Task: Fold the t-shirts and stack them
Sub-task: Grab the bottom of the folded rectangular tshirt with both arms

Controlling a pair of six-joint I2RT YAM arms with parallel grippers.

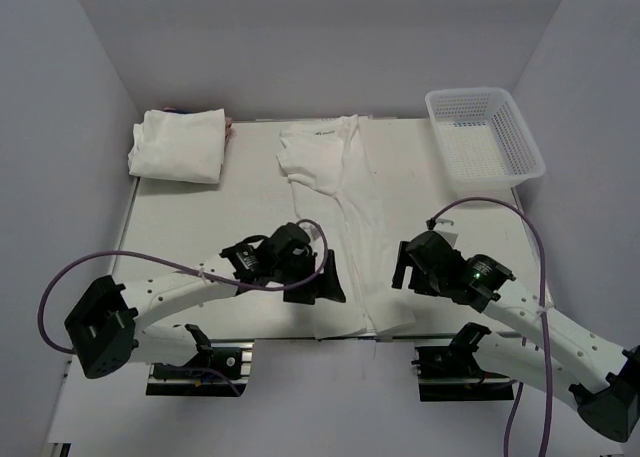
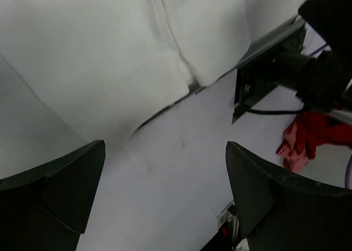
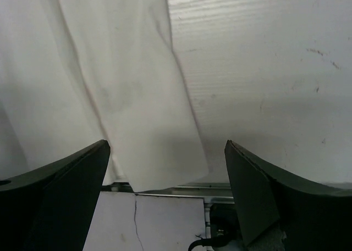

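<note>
A white t-shirt [image 1: 350,212], folded lengthwise into a long strip, lies down the middle of the table, collar at the back and hem hanging over the near edge. A folded white t-shirt bundle [image 1: 180,145] sits at the back left. My left gripper [image 1: 330,280] is open and empty just left of the strip's near end. In the left wrist view [image 2: 165,190] the shirt [image 2: 110,53] lies above the jaws. My right gripper [image 1: 404,267] is open and empty just right of the strip. In the right wrist view [image 3: 168,196] the shirt's hem [image 3: 137,124] lies between the jaws.
A white plastic mesh basket [image 1: 500,167] stands at the back right. The table's near metal edge [image 3: 181,188] runs under the hem. A red cloth [image 2: 308,138] lies below the table, beside the right arm's base [image 2: 286,64]. White walls enclose the table.
</note>
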